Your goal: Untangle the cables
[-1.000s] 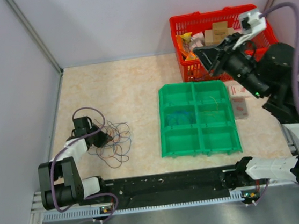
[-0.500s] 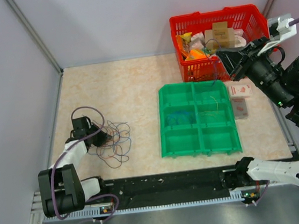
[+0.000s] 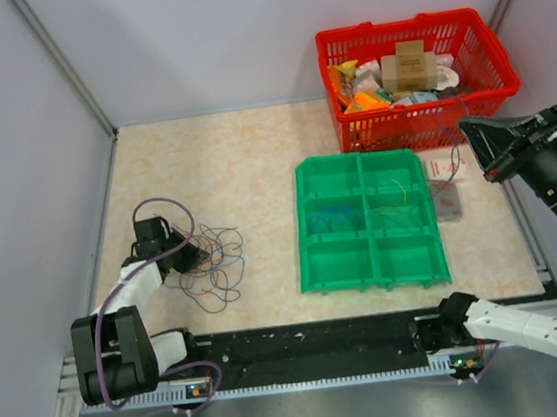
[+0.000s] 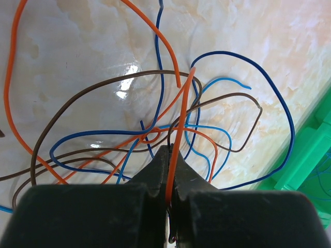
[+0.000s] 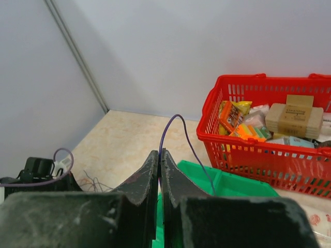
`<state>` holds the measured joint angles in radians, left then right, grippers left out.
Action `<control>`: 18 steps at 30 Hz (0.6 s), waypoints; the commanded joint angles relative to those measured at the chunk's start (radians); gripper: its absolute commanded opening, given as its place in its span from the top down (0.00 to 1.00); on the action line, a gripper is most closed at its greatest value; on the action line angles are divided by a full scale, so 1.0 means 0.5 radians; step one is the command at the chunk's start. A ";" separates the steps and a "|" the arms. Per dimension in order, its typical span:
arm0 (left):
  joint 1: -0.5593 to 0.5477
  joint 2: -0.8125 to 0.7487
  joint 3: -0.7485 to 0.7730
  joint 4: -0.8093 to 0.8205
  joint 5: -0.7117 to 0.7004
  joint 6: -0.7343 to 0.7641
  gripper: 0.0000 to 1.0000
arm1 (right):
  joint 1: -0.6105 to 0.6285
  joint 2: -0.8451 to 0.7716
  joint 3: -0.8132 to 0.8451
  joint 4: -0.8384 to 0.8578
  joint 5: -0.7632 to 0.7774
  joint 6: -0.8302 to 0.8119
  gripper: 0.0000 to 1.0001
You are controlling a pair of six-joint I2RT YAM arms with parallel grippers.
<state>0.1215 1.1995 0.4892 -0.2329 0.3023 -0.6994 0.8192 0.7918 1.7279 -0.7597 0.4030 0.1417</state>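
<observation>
The left gripper [image 4: 168, 155] is clenched on an orange cable [image 4: 182, 113] in the heap of cables [image 3: 215, 266] at the left of the surface [image 3: 243, 162]. A hard pull could tighten the snarl. The right gripper [image 5: 159, 155], pinching a purple cable [image 5: 178, 124], has swung away from the basket [image 3: 492, 99], rightward.

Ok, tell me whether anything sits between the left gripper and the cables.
Nothing visible does. The left gripper is shut on an orange cable, right at the tangle of cables.
</observation>
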 commanded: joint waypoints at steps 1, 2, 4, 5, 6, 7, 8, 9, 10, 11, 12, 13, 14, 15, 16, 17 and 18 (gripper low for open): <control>-0.004 0.012 0.034 0.064 0.043 0.037 0.99 | -0.012 -0.019 0.035 -0.076 0.004 0.002 1.00; -0.004 0.012 0.040 0.058 0.043 0.040 0.99 | -0.009 -0.019 0.063 -0.100 0.001 -0.007 1.00; -0.004 -0.009 0.034 0.046 0.037 0.040 0.99 | -0.012 -0.019 0.100 -0.140 -0.005 -0.013 1.00; -0.004 -0.024 0.034 0.042 0.034 0.043 0.99 | -0.012 -0.019 0.097 -0.152 -0.024 -0.020 1.00; -0.001 -0.037 0.028 0.045 0.027 0.046 0.99 | -0.009 -0.025 0.076 -0.159 -0.048 -0.017 1.00; -0.001 -0.046 0.025 0.045 0.027 0.046 0.99 | -0.012 -0.028 0.045 -0.162 -0.079 -0.010 1.00; -0.004 -0.049 0.022 0.042 0.027 0.046 0.99 | -0.012 -0.034 0.005 -0.162 -0.106 -0.007 1.00; -0.004 -0.049 0.022 0.039 0.027 0.040 0.99 | -0.012 -0.043 -0.035 -0.162 -0.110 -0.001 1.00; -0.001 -0.043 0.022 0.042 0.030 0.043 0.99 | -0.012 -0.056 -0.074 -0.162 -0.088 0.014 1.00; -0.004 -0.043 0.022 0.045 0.037 0.046 0.99 | -0.009 -0.062 -0.105 -0.162 -0.088 0.020 1.00; -0.001 -0.037 0.025 0.042 0.034 0.049 0.99 | -0.012 -0.080 -0.136 -0.159 -0.091 0.026 1.00; -0.004 -0.031 0.028 0.039 0.033 0.052 0.99 | -0.012 -0.092 -0.167 -0.153 -0.091 0.036 1.00; -0.007 -0.028 0.028 0.036 0.033 0.052 0.99 | -0.012 -0.102 -0.194 -0.144 -0.076 0.039 1.00; -0.004 -0.028 0.028 0.045 0.033 0.052 0.99 | -0.012 -0.111 -0.234 -0.134 -0.058 0.057 1.00; -0.004 -0.025 0.022 0.045 0.033 0.049 0.99 | -0.012 -0.117 -0.277 -0.131 -0.036 0.084 1.00; -0.004 -0.021 0.028 0.052 0.043 0.046 0.99 | -0.009 -0.126 -0.338 -0.131 -0.030 0.109 1.00; -0.001 -0.024 0.028 0.052 0.049 0.040 0.99 | -0.012 -0.138 -0.412 -0.131 -0.012 0.137 1.00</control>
<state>0.1215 1.1995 0.4892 -0.2333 0.3092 -0.6876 0.8192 0.7444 1.6009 -0.8326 0.3737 0.1612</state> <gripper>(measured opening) 0.013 0.007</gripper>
